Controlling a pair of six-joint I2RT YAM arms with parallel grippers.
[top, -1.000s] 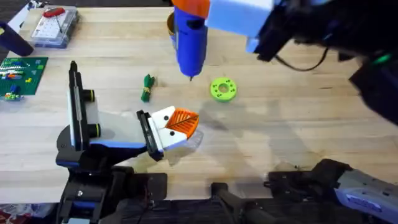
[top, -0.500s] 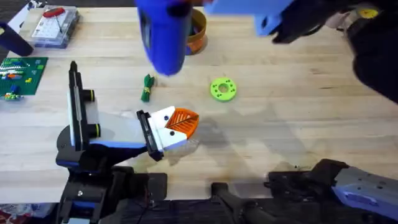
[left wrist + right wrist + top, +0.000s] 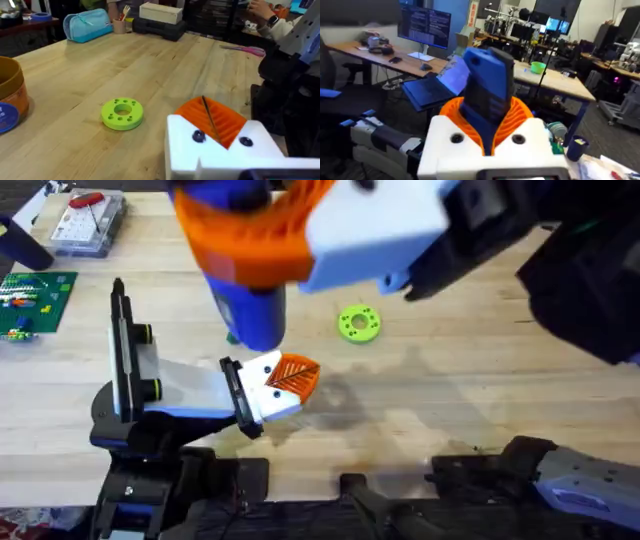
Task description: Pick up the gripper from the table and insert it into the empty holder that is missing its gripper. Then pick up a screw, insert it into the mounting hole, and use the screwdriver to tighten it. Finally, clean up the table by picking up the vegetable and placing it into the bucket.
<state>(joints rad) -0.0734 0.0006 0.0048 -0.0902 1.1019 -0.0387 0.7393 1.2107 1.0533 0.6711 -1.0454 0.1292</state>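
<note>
Bucket stands on table, contents hidden.

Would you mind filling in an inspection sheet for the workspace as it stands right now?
Surface: light wooden table, bare over most of its right half.
Job's things: blue screwdriver held in the air above the table; bucket standing near the lime-green disc; vegetable hidden behind the screwdriver overhead.
Clutter: clear parts box with a red-handled tool and a green board at the table's far left.
Grippers: right gripper shut on the screwdriver; left gripper resting low by the table, fingers together, holding nothing.
Cables: nothing seen.
Surroundings: desks, monitors and other equipment behind.
</note>
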